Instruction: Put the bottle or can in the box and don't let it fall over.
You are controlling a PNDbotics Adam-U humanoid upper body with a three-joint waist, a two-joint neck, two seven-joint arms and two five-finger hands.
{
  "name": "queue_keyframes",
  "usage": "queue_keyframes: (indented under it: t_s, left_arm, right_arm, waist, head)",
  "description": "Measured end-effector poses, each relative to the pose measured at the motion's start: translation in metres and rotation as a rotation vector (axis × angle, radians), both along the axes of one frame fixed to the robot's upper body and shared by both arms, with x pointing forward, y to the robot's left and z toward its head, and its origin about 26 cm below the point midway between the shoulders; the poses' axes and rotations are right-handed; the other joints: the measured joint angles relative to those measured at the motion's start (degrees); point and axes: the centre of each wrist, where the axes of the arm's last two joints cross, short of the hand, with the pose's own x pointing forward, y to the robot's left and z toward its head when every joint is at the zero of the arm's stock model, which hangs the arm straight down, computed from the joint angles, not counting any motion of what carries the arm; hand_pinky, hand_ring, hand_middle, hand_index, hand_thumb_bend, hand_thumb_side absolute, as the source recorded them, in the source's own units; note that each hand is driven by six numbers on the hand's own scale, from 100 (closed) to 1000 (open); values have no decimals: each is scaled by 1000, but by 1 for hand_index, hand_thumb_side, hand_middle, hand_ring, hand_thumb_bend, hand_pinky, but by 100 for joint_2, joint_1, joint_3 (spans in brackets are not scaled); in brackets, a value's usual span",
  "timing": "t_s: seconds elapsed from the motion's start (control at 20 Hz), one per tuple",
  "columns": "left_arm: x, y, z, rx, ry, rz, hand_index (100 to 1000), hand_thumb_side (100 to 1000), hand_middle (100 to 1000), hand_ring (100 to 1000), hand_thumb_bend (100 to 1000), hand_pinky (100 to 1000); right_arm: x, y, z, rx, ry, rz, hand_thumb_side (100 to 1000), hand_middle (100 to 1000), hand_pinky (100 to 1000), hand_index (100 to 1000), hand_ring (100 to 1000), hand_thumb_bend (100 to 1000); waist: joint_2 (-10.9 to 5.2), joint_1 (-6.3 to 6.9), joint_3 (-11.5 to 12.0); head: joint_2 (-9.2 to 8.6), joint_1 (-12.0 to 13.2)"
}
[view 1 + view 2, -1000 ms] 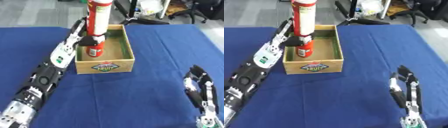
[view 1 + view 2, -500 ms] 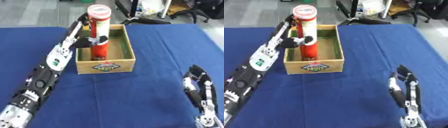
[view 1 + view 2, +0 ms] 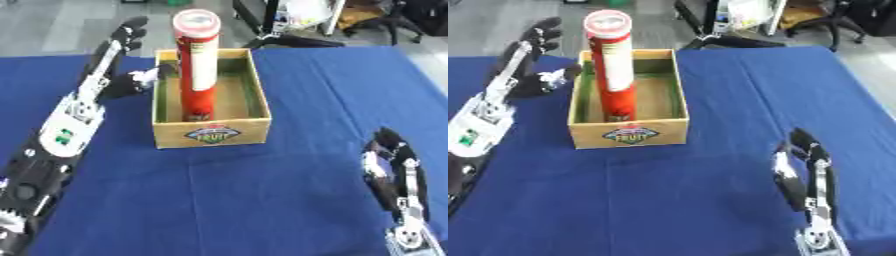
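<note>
A tall red can with a white band and a round lid stands upright inside the wooden box, near its left wall. My left hand is open just left of the box, fingers stretched up and away, apart from the can. My right hand rests open near the lower right corner, fingers up, far from the box.
The box sits on a blue cloth-covered table. Behind the table's far edge are chair legs and a black base on the floor. Open blue cloth spreads in front of the box and to its right.
My left hand has let go of the can and drawn back to the left of the box. The can now stands alone in the box. The right hand has not moved.
</note>
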Motion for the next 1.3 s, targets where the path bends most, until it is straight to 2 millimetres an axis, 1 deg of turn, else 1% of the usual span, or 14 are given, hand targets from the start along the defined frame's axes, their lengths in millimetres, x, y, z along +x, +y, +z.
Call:
queue_keyframes:
  t_s: [0.15,0.25,0.35,0.45,0.6,0.75,0.8,0.85,1.0,1.3]
  left_arm:
    - [-35,22,-10,-92,12,32,964,656,947,934,612,904]
    - [-55,35,-14,-131,3,63,961,651,944,930,608,901]
    - [-71,44,-18,-161,-10,103,956,659,938,922,590,894]
    - [-83,52,-23,-187,-17,145,955,667,938,920,583,892]
    - [-93,59,-41,-226,4,209,952,671,937,919,573,891]
    - [-99,57,-60,-246,23,248,948,682,937,918,563,890]
    - [-100,56,-67,-250,31,256,948,612,937,918,569,890]
    - [-101,53,-73,-252,38,262,947,685,937,918,561,890]
    - [-103,49,-87,-259,57,278,944,687,938,918,562,890]
    - [-105,43,-107,-277,98,296,942,694,938,919,559,891]
  right_arm:
    - [-2,-6,-1,-4,4,-25,541,761,768,863,819,100]
    - [-3,-8,-2,-4,5,-37,542,761,768,862,819,100]
    - [-3,-9,-2,-4,5,-42,544,762,768,863,820,100]
    - [-5,-10,-4,-8,10,-45,546,763,768,865,820,100]
    - [-5,-11,-4,-8,8,-46,551,763,767,864,819,100]
    - [-8,-12,-6,2,10,-50,556,762,764,864,816,100]
    - [-8,-12,-7,7,10,-51,556,762,764,864,817,100]
    - [-9,-12,-7,12,10,-52,556,762,764,864,817,100]
    - [-10,-13,-9,20,11,-54,557,767,765,867,822,100]
    - [-13,-14,-11,24,16,-58,555,776,766,868,831,100]
  waist:
    - [-2,20,128]
    - [-11,30,218]
    - [-33,42,296]
    - [-56,47,345]
    - [-65,43,390]
    - [-96,40,460]
    - [-111,42,486]
    - [-121,44,511]
    - [-128,42,571]
    - [-164,14,585]
  head:
    - [0,-46]
    - [1,-63]
    - [6,-63]
    - [12,-62]
    - [17,-59]
    - [69,-38]
    - [99,-23]
    - [123,-6]
    - [219,59]
    - [422,153]
